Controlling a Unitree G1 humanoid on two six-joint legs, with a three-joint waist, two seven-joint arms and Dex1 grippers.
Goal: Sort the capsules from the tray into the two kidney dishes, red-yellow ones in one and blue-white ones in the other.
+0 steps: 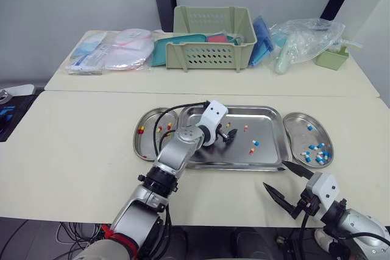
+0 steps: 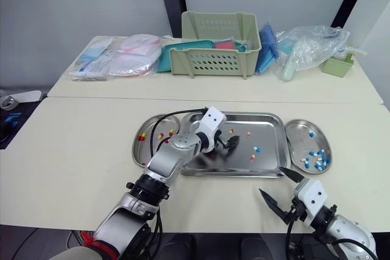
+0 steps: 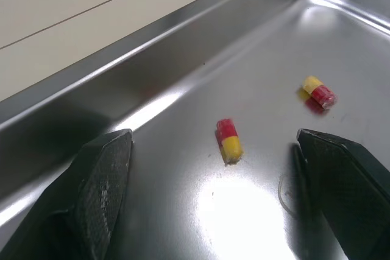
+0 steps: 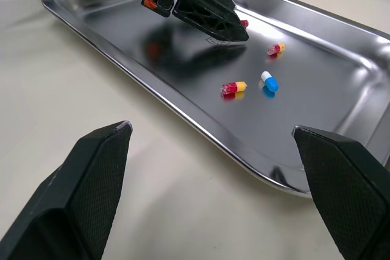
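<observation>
my left gripper (image 1: 229, 134) is down inside the tray (image 1: 271, 120), jaws wide apart and low over the steel floor, clamped on nothing. a red-yellow capsule (image 3: 229, 140) lies flat on that floor in the gap between my left fingers (image 3: 103, 187), a touch ahead of the tips and touching neither. a second red-yellow (image 3: 319, 91) lies farther ahead of the same jaws, well clear of them. one tray wall runs near those jaws.

my right gripper (image 1: 275, 175) hangs over the table (image 1: 91, 150), just outside the tray's near rim by its right corner. its jaws are wide apart too, with nothing in them. ahead of them, inside the tray, a third red-yellow (image 4: 234, 87) and a blue-white capsule (image 4: 269, 81) lie just beside each other, apart from my fingers and roughly between my two grippers.

the left dish (image 1: 146, 147) sits just beside the tray's left end, past my left arm, with red-yellow ones (image 1: 159, 129) in it. the right dish (image 1: 294, 125) sits just beside the tray's other end, beyond my right jaws, holding a cluster of blue-white ones (image 1: 317, 153).
</observation>
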